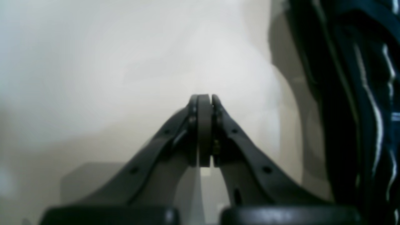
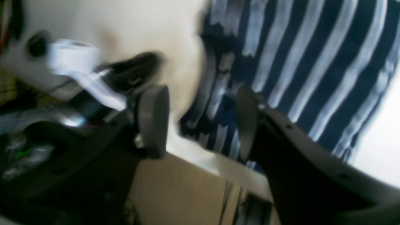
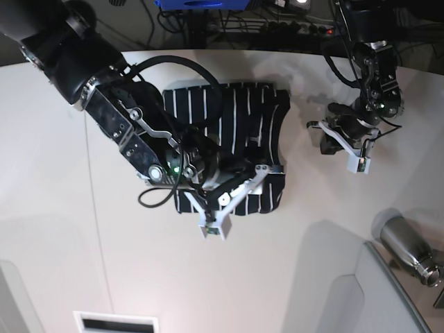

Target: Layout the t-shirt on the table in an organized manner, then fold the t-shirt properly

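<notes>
The t-shirt, dark navy with thin white stripes, lies folded into a rough rectangle in the middle of the white table. My right gripper hovers over the shirt's near edge, and its jaws stand apart. In the blurred right wrist view the gripper straddles the striped t-shirt's corner without clamping it. My left gripper sits on bare table to the right of the shirt. In the left wrist view it is shut and empty, with the t-shirt at the frame's right edge.
A metal bottle lies at the right near a grey panel. Cables and power strips run behind the table's curved far edge. A slot sits at the near left edge. A cardboard box shows below the table edge.
</notes>
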`<state>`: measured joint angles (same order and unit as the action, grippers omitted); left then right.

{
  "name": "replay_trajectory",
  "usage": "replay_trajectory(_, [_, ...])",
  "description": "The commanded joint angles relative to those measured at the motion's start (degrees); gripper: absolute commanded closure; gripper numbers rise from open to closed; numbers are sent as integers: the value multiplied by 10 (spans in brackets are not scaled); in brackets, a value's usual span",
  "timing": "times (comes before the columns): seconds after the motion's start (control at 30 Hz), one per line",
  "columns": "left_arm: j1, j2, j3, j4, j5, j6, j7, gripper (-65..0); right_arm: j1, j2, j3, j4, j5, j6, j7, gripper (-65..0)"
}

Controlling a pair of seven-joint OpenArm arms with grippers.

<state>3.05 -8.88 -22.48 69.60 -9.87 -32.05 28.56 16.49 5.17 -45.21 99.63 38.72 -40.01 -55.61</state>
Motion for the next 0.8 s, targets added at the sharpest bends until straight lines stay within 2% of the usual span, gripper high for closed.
replay_trajectory(0.0, [-5, -2, 2, 16, -8, -5, -11, 0, 6, 6, 4, -1, 0, 0, 21, -207])
replay_trajectory(0.07, [1, -2, 3, 19, -8, -5, -11, 0, -4, 13, 4, -23, 3, 0, 50, -45])
replay_trajectory(0.1, [4, -2, 3, 23, -8, -5, -11, 0, -12, 16, 6, -34, 3, 0, 60, 0])
replay_trajectory(0.2, [14, 0, 3, 32, -8, -5, -11, 0, -35, 16, 4, -53, 1, 0, 73, -26])
replay_trajectory(0.33, [23, -3, -10, 34, -8, -5, -12, 0, -69, 16, 2, -43, -1, 0, 102, -2])
replay_trajectory(0.4, [39, -20, -30, 46, -8, -5, -11, 0, -74, 22, -23, -31, -1, 0, 106, -2])
replay_trajectory(0.5, [83, -59, -16, 87, -7, -6, -11, 0, -76, 34, -71, -9, -1, 0, 107, -2])
replay_trajectory(0.57, [115, -85, -14, 111, -7, -6, -11, 0, -82, 34, -78, -10, -2, 0, 108, -2])
replay_trajectory(0.63, [143, -95, -16, 133, -7, -6, -13, 0, -92, 34, -74, -10, -4, 0, 112, -2])
replay_trajectory(0.77, [202, -106, -10, 206, -7, -7, -12, 0, -121, 47, -73, 4, -76, 0, 135, -2])
